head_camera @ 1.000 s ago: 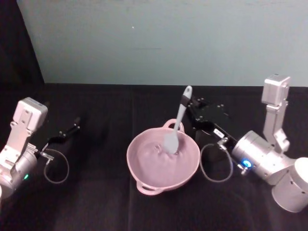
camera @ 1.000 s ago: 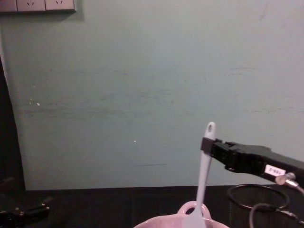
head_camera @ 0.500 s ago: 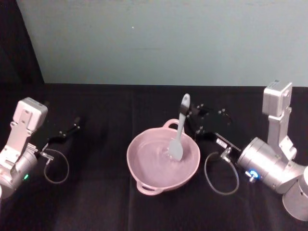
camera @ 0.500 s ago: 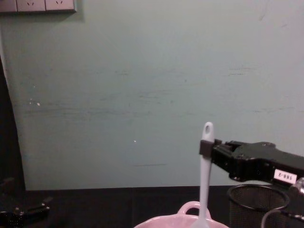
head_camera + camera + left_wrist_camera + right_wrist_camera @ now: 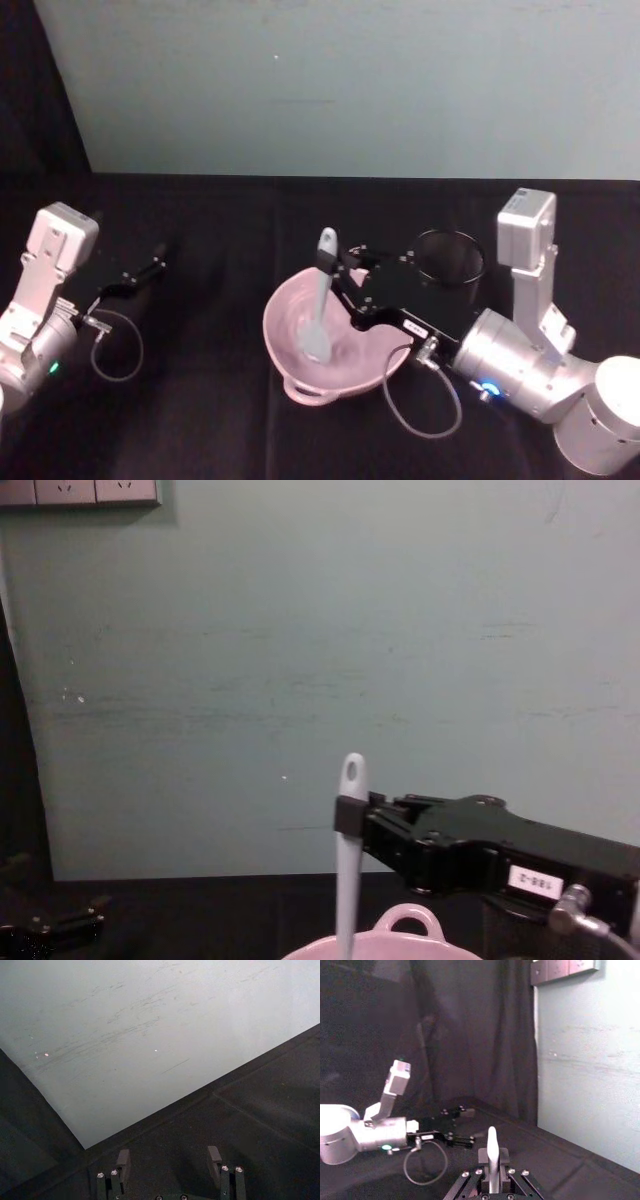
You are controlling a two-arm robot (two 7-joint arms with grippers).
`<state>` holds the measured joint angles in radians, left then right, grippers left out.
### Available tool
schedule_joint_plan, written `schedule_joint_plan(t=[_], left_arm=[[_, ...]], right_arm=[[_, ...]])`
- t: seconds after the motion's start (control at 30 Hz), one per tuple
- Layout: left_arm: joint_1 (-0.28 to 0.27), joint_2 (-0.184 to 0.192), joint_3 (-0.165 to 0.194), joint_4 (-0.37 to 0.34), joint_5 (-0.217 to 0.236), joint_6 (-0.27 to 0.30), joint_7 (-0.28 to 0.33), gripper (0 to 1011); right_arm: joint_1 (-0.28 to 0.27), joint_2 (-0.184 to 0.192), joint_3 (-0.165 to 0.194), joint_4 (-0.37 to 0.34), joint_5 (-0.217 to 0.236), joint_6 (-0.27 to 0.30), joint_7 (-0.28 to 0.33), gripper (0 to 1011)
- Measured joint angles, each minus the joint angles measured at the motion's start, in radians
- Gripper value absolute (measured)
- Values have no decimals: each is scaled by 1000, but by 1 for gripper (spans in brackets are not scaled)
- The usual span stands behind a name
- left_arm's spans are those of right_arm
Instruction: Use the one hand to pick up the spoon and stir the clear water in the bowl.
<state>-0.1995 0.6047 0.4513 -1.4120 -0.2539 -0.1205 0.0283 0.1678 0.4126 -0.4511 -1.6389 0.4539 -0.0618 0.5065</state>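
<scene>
Counting one spoon, one bowl, one mesh cup to the right of the bowl, toward the back, two tools: right tool over the bowl, left tool well apart.

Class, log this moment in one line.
black blocky right gripper: shut on white plastic spoon; blade: in pale pink round bowl; black left gripper: open, parked left

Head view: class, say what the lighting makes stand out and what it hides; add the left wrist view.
Head view: the lit wall is brightest; the pink bowl and white spoon stand out on the black cloth, while the right hand, shut on the spoon, and the left hand, parked at the left, merge with it. Left wrist view: bright wall, dim open fingers.
</scene>
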Motion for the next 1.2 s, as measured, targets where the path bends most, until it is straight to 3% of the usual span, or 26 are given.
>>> schedule_joint_plan(t=[0.33,0.63,0.9,1.2], left_arm=[[0,0,0,0,0,0,0,1005],[0,0,0,0,0,0,0,1005],[0,0,0,0,0,0,0,1005],[0,0,0,0,0,0,0,1005]], right_arm=[[47,-45,-17,70,32,4,8,122],[98,-85,24,190,86,-3,-10,122],[109,-70,59,213,74,-15,-48,122],[77,-32,78,154,26,-22,-64,122]])
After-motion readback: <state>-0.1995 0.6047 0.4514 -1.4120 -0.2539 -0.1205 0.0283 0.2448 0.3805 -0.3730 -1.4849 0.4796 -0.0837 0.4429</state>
